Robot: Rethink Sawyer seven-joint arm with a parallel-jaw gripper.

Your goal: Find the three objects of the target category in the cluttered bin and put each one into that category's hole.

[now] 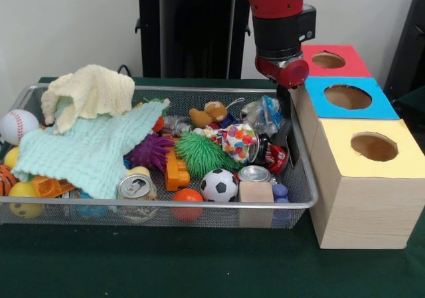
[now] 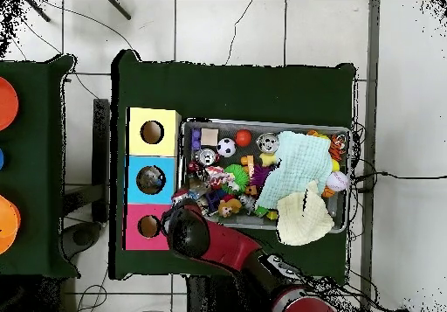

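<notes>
The silver wire-mesh bin is full of toys and cloths. One see-through wrinkly bottle with blue print lies at the bin's far right corner. My gripper hangs from the red wrist just right of that bottle, between it and the wooden boxes, and its lower part is lost against dark shadow. The blue-surround hole is in the middle box, right of the gripper. In the overhead view the arm's head covers the gripper in the bin's corner. Something pale glints inside the blue hole.
The red-surround hole is behind the blue one and the yellow-surround hole is in front. Several metal cans, a soccer ball, a wooden block, a mint cloth and a yellow cloth crowd the bin.
</notes>
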